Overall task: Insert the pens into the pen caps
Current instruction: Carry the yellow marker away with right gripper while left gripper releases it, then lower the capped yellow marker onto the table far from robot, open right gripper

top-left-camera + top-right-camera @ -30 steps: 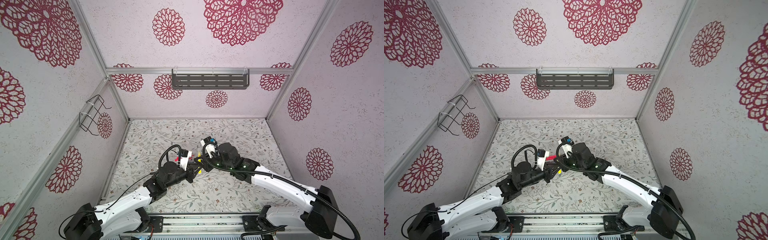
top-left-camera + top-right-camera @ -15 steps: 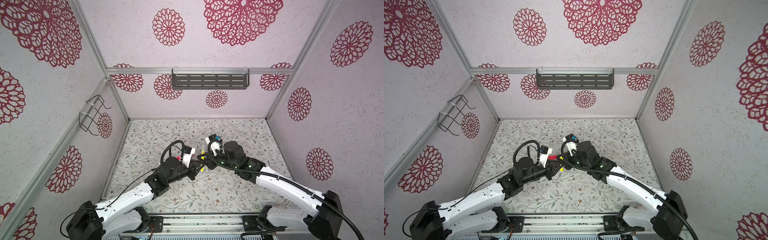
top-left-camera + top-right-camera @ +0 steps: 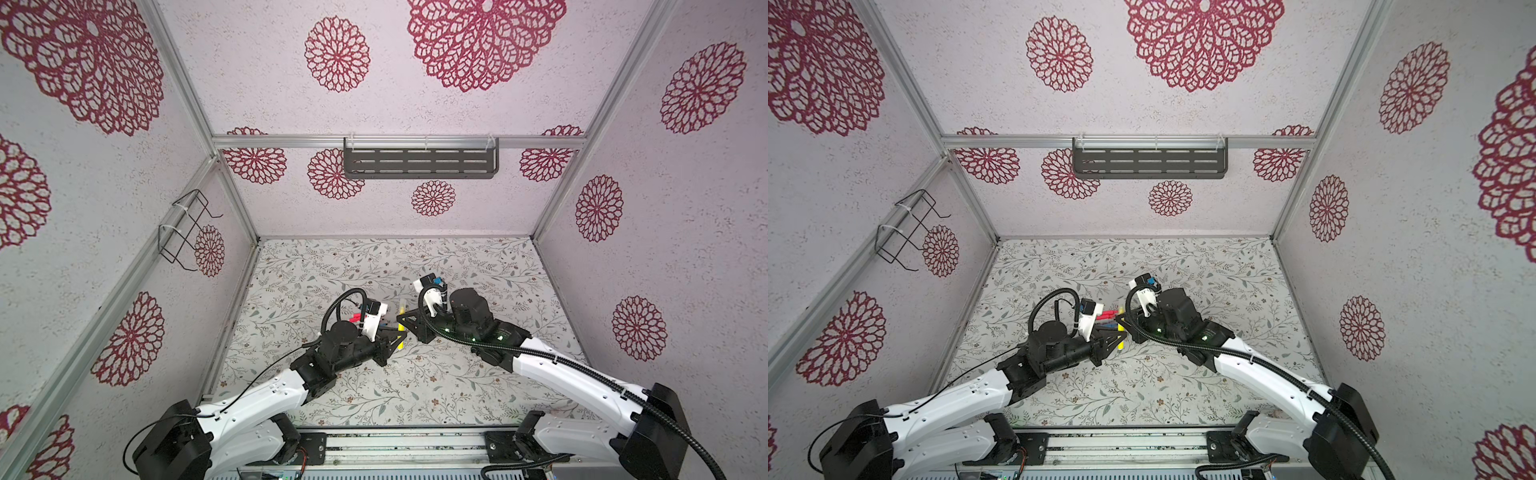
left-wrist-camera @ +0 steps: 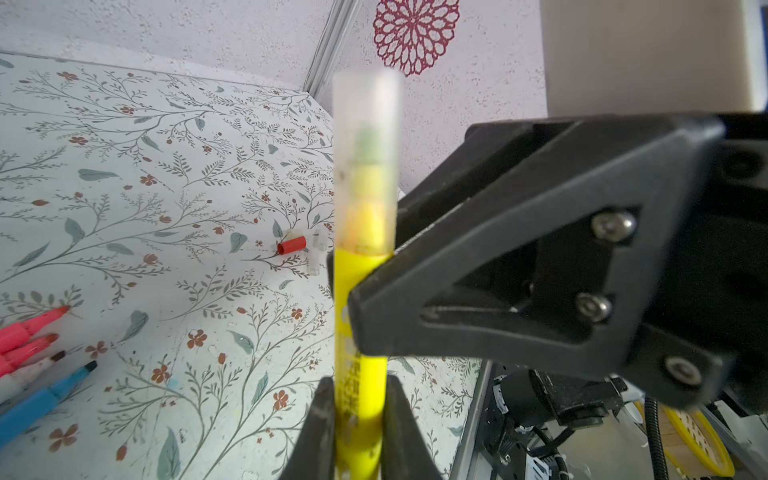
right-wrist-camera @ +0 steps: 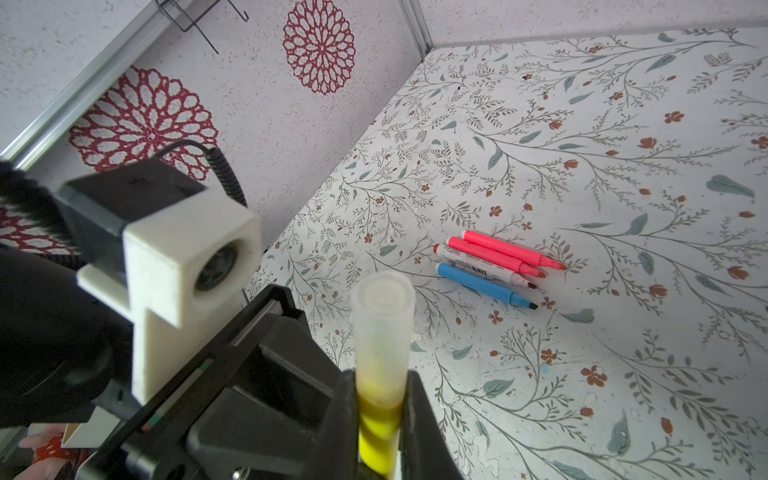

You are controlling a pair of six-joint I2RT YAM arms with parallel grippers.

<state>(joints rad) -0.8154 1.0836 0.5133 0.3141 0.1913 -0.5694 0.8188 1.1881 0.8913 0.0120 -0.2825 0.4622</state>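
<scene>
Yellow pen [image 4: 359, 332] hangs mid-table; my left gripper [image 4: 359, 424] pinches its barrel, my right gripper [image 5: 382, 399] clamps the clear cap [image 4: 368, 145] near its rim. Capping looks done; next I release and fetch from four pens [image 5: 494, 266] lying left.

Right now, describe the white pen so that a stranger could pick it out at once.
On the flowered table, four pens lie side by side in one tight bunch. The white pen is sandwiched between a pink pen and the blue pen. It alone has a white barrel with dark print and a red plug at its blunt end.
</scene>
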